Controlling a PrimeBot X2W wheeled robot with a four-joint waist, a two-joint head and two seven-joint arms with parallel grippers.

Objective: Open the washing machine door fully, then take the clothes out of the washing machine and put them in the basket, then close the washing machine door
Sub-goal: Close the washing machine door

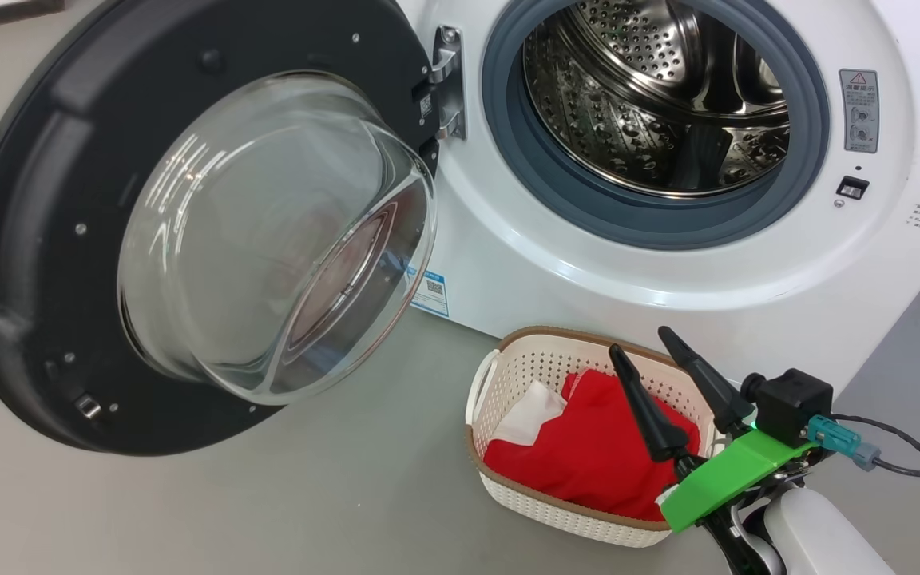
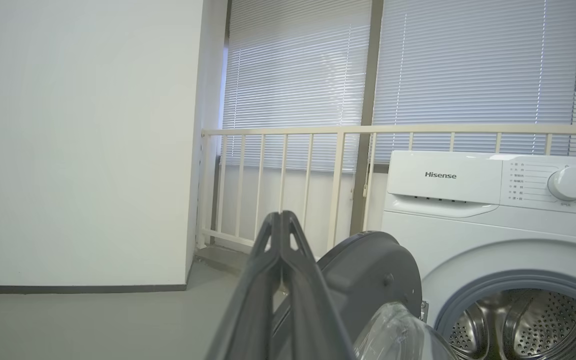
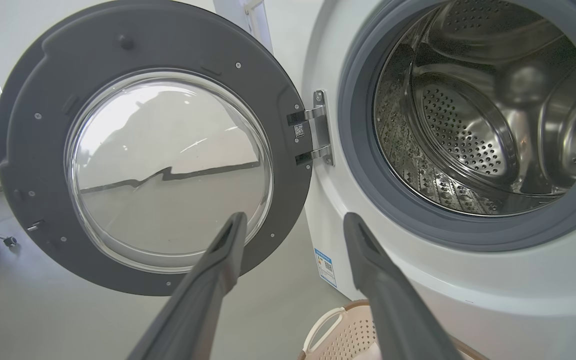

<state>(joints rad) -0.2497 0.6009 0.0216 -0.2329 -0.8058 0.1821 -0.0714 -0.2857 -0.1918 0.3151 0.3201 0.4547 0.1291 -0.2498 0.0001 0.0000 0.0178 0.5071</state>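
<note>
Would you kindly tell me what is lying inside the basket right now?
The basket holds the red jersey, with a white cloth at its left. They cover the basket's bottom, so nothing beneath them can be seen.

Showing smooth, glossy white panels on the washing machine (image 1: 508, 263), right half of the frame. Gleaming with polished, perforated steel in the drum (image 1: 628, 120), ringed by a matt grey rubber gasket (image 1: 544, 180). Reflecting light in the clear, smooth glass bowl (image 1: 268, 239) of the washing machine door (image 1: 37, 239), its black plastic frame looking satin.

Lying soft and matt at lower centre, the red and white cloth of the clothes (image 1: 588, 455), inside the cream perforated plastic basket (image 1: 556, 511) edged in brown woven-look trim. Looking matt and dark on the right end effector (image 1: 640, 341), beside a smooth green plastic bracket (image 1: 723, 479). Spreading matt grey across the floor (image 1: 268, 511).
</note>
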